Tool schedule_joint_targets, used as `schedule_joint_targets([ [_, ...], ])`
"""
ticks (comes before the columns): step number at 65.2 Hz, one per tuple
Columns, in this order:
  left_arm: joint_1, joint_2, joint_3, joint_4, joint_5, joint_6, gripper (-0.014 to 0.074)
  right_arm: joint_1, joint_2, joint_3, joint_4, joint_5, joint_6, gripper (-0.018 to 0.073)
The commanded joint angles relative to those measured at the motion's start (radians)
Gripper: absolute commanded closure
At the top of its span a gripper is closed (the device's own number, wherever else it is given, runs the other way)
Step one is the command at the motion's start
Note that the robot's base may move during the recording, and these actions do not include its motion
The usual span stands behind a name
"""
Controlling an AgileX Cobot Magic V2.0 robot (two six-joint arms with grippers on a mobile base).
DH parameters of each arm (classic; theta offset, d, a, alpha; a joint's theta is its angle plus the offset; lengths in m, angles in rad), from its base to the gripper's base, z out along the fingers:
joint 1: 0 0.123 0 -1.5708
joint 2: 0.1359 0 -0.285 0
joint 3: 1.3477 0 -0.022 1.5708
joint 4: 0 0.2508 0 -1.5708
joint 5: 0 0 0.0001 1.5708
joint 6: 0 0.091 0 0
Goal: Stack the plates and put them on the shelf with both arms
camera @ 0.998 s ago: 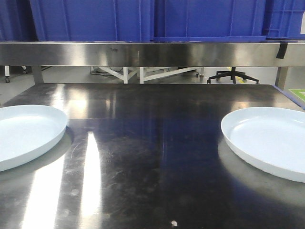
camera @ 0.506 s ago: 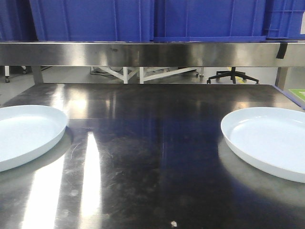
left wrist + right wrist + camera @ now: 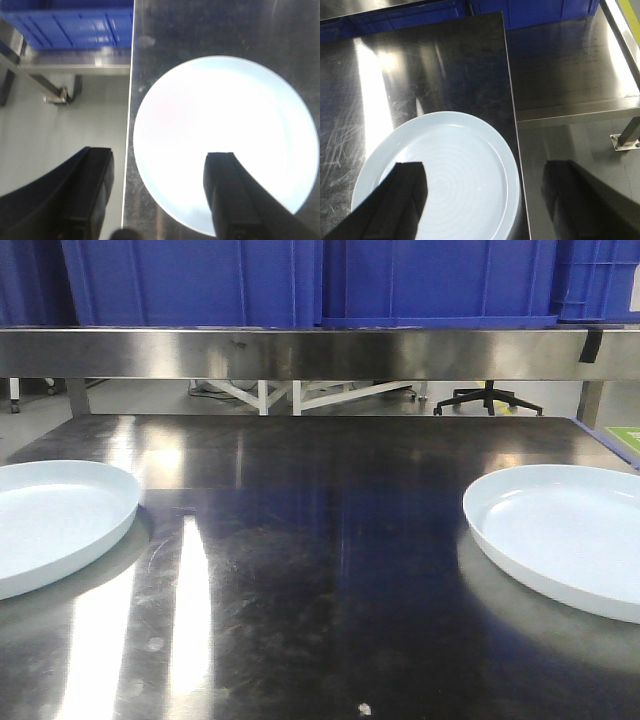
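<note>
Two pale bluish-white plates lie flat on the steel table, far apart. The left plate (image 3: 50, 520) is at the table's left edge and the right plate (image 3: 565, 535) at its right edge. Neither arm shows in the front view. In the left wrist view my left gripper (image 3: 162, 165) hangs open above the left plate (image 3: 220, 135), straddling its left rim and the table edge. In the right wrist view my right gripper (image 3: 485, 172) is open above the right plate (image 3: 450, 170), one finger over the plate, the other beyond the table edge. The shelf (image 3: 320, 350) runs across the back.
Blue plastic crates (image 3: 300, 280) stand on the steel shelf above the table's far side. The steel table (image 3: 320, 570) stretches between the plates. A lower steel surface (image 3: 570, 65) lies right of the table edge. Floor (image 3: 55, 120) shows left of the table.
</note>
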Motion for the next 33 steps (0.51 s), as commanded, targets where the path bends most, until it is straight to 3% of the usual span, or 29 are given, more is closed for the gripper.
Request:
schedule_joint_targets([
  [1,-0.007,0.044,-0.035,0.000,-0.077,-0.029,0.0153,-0.002,0.000,-0.039,-0.009,-0.070,-0.010,-0.0020],
  [15,0.019,0.147,-0.035,0.045,-0.098,-0.047,0.0153,-0.002,0.000,-0.039,-0.009,-0.070,-0.010,-0.0020],
  [23,0.055,0.190,-0.035,0.045,-0.104,-0.047,0.0153,-0.002,0.000,-0.039,-0.009,-0.071,-0.010,-0.0020],
  [33,0.055,0.238,-0.035,0.042,-0.128,-0.047,0.0153,-0.002,0.000,-0.039,-0.009,-0.072,-0.010,-0.0020],
])
